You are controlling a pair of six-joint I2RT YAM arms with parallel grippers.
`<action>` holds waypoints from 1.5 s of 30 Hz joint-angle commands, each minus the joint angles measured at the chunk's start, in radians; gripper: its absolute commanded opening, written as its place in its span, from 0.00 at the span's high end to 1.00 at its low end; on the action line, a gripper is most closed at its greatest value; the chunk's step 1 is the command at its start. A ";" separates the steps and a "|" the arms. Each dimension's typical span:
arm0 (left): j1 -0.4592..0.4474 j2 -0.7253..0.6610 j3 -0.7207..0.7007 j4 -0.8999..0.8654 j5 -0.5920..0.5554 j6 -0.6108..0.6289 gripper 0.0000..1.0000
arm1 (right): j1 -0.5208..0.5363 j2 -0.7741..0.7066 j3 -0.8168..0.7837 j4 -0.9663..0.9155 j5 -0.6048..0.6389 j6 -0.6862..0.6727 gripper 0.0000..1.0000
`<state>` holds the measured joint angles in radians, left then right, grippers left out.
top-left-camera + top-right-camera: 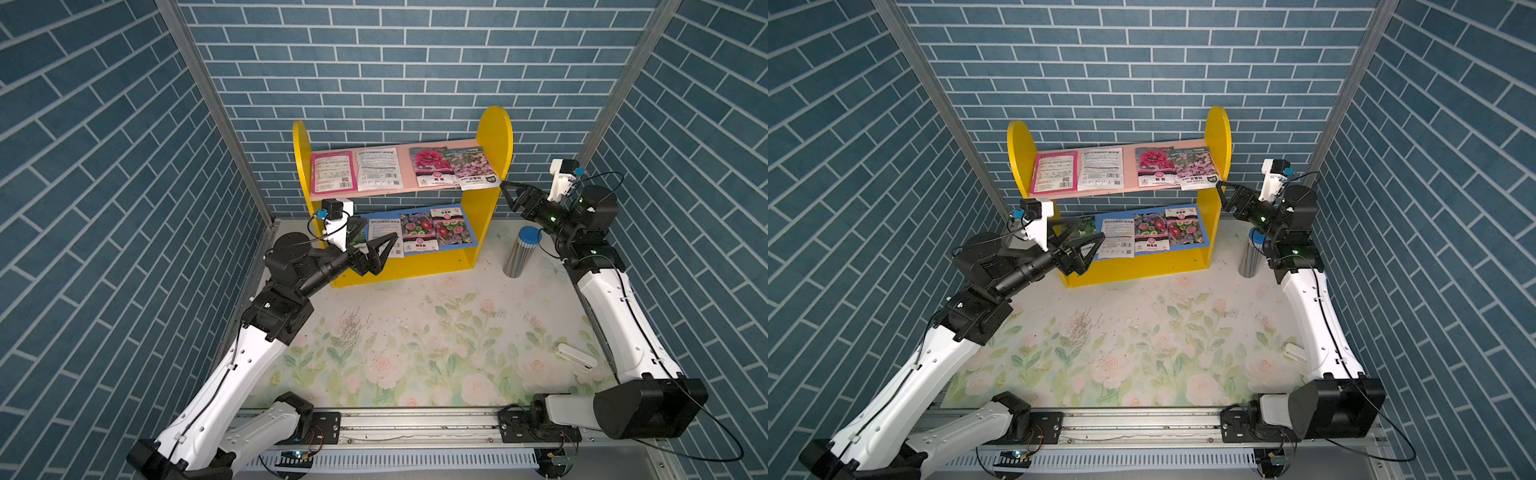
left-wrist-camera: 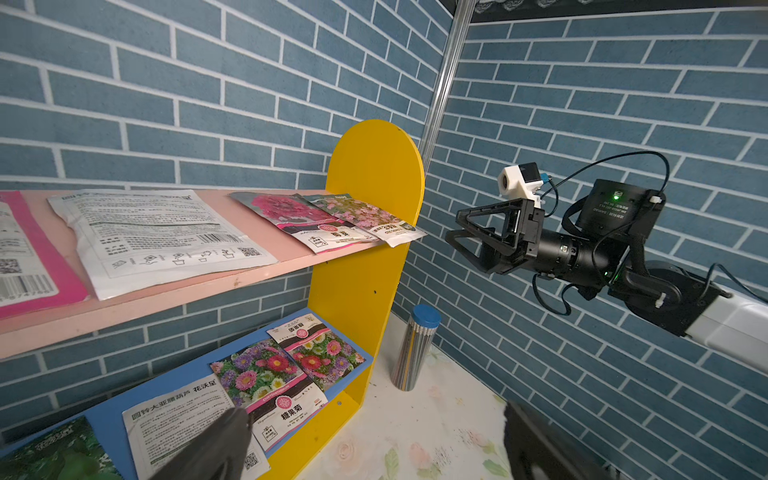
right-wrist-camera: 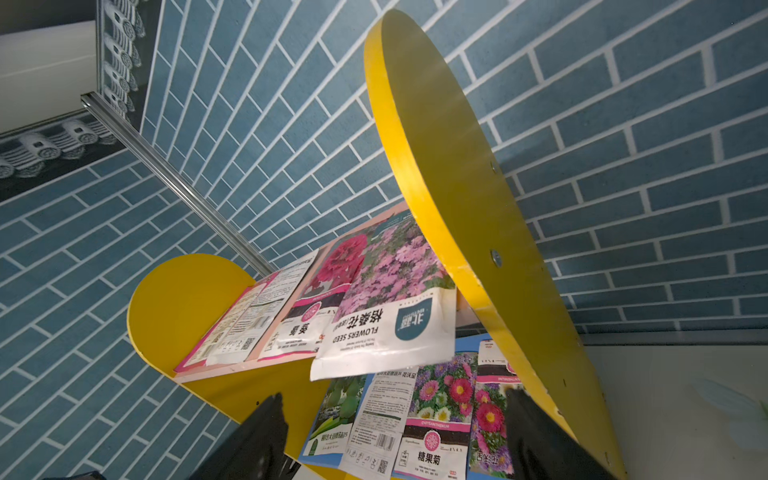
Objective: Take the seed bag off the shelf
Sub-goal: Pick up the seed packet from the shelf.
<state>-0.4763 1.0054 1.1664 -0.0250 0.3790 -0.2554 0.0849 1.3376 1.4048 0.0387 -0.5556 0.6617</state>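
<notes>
While the seed bag (image 1: 473, 168) is lying untouched on the shelf's (image 1: 415, 270) pink upper board (image 1: 404, 166), both grippers are hanging empty.
Bag is overhanging the board's front edge beside the yellow panel (image 1: 494, 137) on the right arm's side; right gripper (image 1: 507, 196) is hovering just off that corner, jaws apart; left gripper (image 1: 1092, 227) is gaping wide in front of the blue lower board (image 1: 468, 228).

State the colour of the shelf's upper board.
The upper board is pink; the left wrist view shows it best.
</notes>
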 commanded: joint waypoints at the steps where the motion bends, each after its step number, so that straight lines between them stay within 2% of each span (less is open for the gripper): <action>1: -0.004 -0.008 -0.007 0.020 -0.017 0.020 0.00 | -0.001 0.024 -0.014 0.093 -0.037 0.081 0.19; 15: -0.004 0.006 -0.001 0.002 -0.039 0.015 0.00 | 0.003 0.113 -0.016 0.205 -0.078 0.186 0.28; 33: -0.004 0.055 0.005 0.013 -0.018 -0.005 0.00 | 0.008 0.213 0.040 0.304 -0.132 0.255 0.54; 45: -0.004 0.050 -0.002 0.011 -0.010 -0.010 0.00 | 0.015 0.195 0.019 0.367 -0.141 0.289 0.64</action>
<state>-0.4763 1.0615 1.1645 -0.0288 0.3603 -0.2584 0.0906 1.5448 1.4117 0.2924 -0.6762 0.9298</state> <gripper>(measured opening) 0.997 0.363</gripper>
